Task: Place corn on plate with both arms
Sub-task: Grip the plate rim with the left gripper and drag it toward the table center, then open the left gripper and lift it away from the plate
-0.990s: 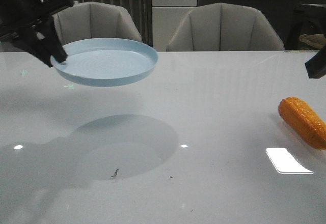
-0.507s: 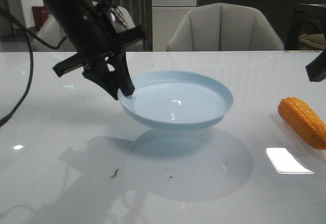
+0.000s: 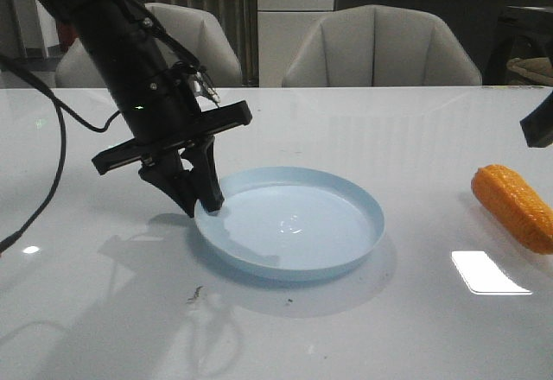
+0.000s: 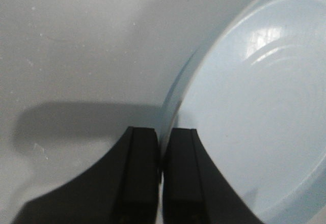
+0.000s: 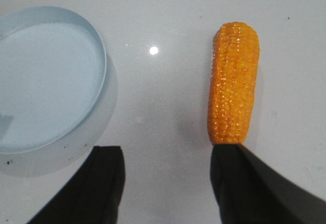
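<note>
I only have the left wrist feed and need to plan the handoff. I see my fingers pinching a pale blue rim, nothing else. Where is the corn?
Observer: The corn lies on the table to the right of the plate, apart from it.
Operator: Is the right gripper holding it?
Observer: No. In the right wrist view the right gripper is open above the table, one finger at the corn's near end.
Operator: Is my plate down or in the air?
Observer: The front view shows it low on the table near the middle, the left gripper shut on its left rim; whether it rests fully flat I cannot tell.
</note>
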Available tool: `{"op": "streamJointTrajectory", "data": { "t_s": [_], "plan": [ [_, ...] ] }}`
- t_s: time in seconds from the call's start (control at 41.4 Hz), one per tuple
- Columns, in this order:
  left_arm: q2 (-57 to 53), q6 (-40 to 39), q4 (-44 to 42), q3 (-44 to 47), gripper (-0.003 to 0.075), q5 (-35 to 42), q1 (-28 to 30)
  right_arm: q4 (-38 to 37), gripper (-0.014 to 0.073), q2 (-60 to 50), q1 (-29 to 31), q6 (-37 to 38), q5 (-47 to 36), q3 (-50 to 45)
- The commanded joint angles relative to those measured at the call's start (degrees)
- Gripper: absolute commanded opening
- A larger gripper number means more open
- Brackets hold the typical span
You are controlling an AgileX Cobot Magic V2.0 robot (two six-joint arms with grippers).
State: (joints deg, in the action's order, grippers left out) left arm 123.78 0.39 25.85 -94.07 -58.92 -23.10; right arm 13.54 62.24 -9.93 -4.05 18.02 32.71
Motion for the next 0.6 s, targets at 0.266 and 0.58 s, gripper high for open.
{"op": "streamJointTrajectory", "data": {
  "t_s": [0.266,0.58],
  "plan": [
    [-3.42,2.92,2.50,-4.62,0.0379,-1.35,-0.48,0.24,0.0489,-0.91,-0.12,-0.43,-2.77,2.02],
    [-6.43,5.88,0.70,-25.35,0.0379,-0.94,0.99,0.24,0.0489,-0.91,-0.12,-0.43,-2.92,2.02]
  ]
}}
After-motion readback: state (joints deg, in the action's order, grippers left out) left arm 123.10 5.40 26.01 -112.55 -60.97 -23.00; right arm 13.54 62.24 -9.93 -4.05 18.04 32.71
